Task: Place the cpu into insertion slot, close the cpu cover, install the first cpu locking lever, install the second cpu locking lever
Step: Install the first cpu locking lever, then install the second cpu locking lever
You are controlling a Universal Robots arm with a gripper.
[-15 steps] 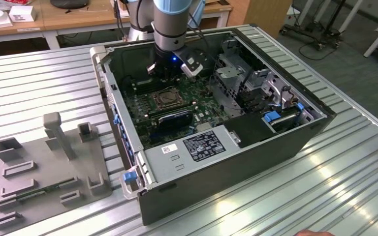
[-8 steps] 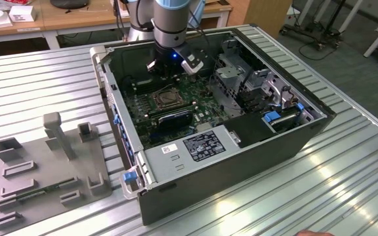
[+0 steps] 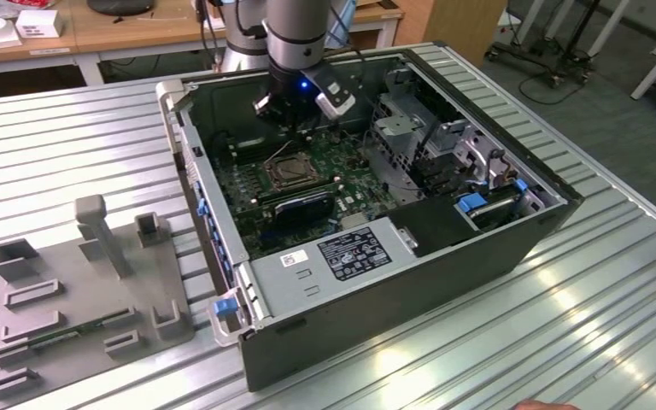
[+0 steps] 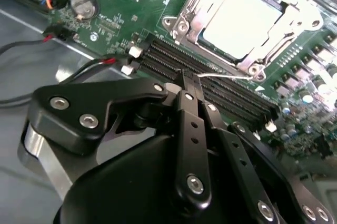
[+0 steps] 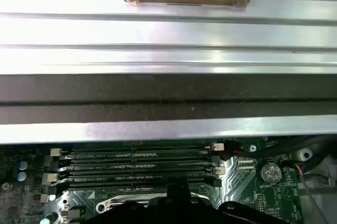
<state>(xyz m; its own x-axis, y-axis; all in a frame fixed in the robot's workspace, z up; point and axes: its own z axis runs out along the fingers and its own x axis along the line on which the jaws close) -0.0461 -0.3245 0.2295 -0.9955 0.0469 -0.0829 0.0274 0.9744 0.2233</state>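
In the second wrist view the cpu lies pale and silvery in the insertion slot on the green motherboard. The silvery cpu cover is folded down around it. A thin wire locking lever runs along the slot's edge, and one end of it meets my fingertips. My gripper is shut, its black fingers pressed together over the memory slots beside the slot. In the exterior view my gripper hangs inside the open case just behind the insertion slot.
The open computer case lies on a ribbed metal table, with the grey power supply at its front and drive cages on the exterior view's right. A grey fixture tray sits on the exterior view's left. Cables and a coin cell lie nearby.
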